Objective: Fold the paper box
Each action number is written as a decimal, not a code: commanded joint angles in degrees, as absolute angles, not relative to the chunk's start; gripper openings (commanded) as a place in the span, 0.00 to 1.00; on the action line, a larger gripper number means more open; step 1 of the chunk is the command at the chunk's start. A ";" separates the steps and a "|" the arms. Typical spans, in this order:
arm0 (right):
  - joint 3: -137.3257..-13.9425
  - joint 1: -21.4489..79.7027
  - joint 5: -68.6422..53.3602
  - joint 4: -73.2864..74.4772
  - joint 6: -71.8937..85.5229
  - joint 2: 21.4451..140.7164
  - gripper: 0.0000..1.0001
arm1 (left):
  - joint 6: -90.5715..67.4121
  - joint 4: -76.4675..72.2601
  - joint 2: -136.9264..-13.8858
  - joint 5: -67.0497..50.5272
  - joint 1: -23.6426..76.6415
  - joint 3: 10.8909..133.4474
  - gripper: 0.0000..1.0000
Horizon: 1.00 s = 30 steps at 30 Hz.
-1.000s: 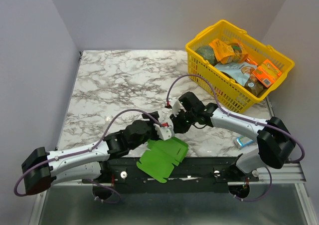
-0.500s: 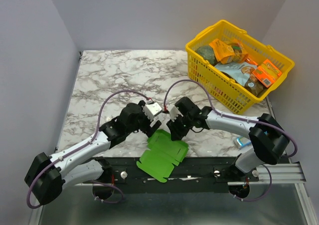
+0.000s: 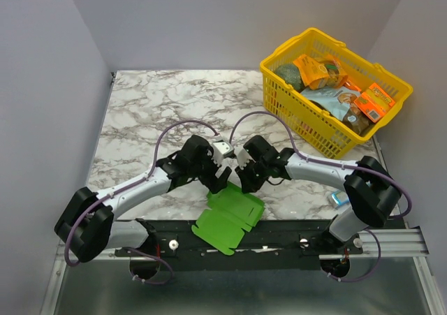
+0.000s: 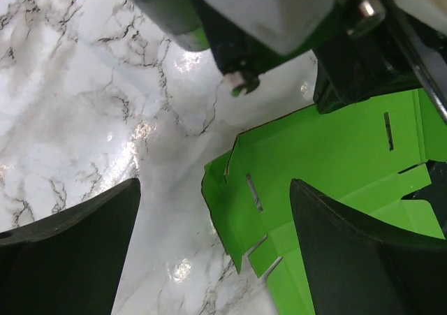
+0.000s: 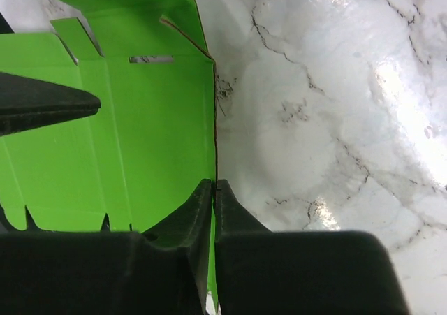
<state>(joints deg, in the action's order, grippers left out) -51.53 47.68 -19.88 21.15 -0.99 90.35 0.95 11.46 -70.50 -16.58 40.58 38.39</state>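
Observation:
The paper box (image 3: 227,221) is a flat bright green cut-out with creases and slots, lying at the table's near edge and overhanging the black rail. My right gripper (image 3: 246,183) is shut on its far right edge; in the right wrist view the fingertips (image 5: 214,184) pinch the thin card edge of the paper box (image 5: 140,133). My left gripper (image 3: 218,184) hangs open just above the card's far left corner. Between its wide black fingers, the left wrist view shows that corner of the paper box (image 4: 328,161), the left gripper (image 4: 215,189) touching nothing.
A yellow plastic basket (image 3: 318,33) full of packaged goods stands at the back right. A small blue-and-white pack (image 3: 342,198) lies by the right arm's base. The marble table (image 3: 160,112) ends at a black rail (image 3: 279,242) in front.
My left arm came down and turned and its gripper opened wide over the card's far left corner. My right gripper opened briefly, then shut on the card's edge.

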 commanded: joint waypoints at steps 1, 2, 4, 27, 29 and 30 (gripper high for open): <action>-52.65 48.16 -18.99 21.53 -1.67 90.79 0.05 | -0.26 14.15 -73.82 -18.02 39.55 41.04 0.96; -52.56 48.08 -18.90 21.53 -1.50 90.70 0.02 | -1.22 14.24 -74.09 -18.02 39.38 41.22 0.96; -52.47 48.08 -18.90 21.45 -1.58 90.53 0.01 | -1.58 14.68 -74.62 -18.02 38.94 41.31 0.96; -54.05 49.04 -11.60 23.47 -6.15 82.44 0.01 | -2.64 17.75 -90.96 -27.95 38.14 50.53 0.65; -53.88 49.48 -11.34 23.20 -6.41 81.39 0.01 | -2.72 17.67 -92.01 -27.95 38.14 50.89 0.65; -53.79 49.66 -11.34 23.20 -6.68 81.13 0.01 | -2.64 17.49 -92.28 -28.12 38.14 51.32 0.65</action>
<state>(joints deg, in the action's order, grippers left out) -51.42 45.25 -7.29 30.24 3.75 86.13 -0.75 13.93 -87.70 -29.87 37.82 49.87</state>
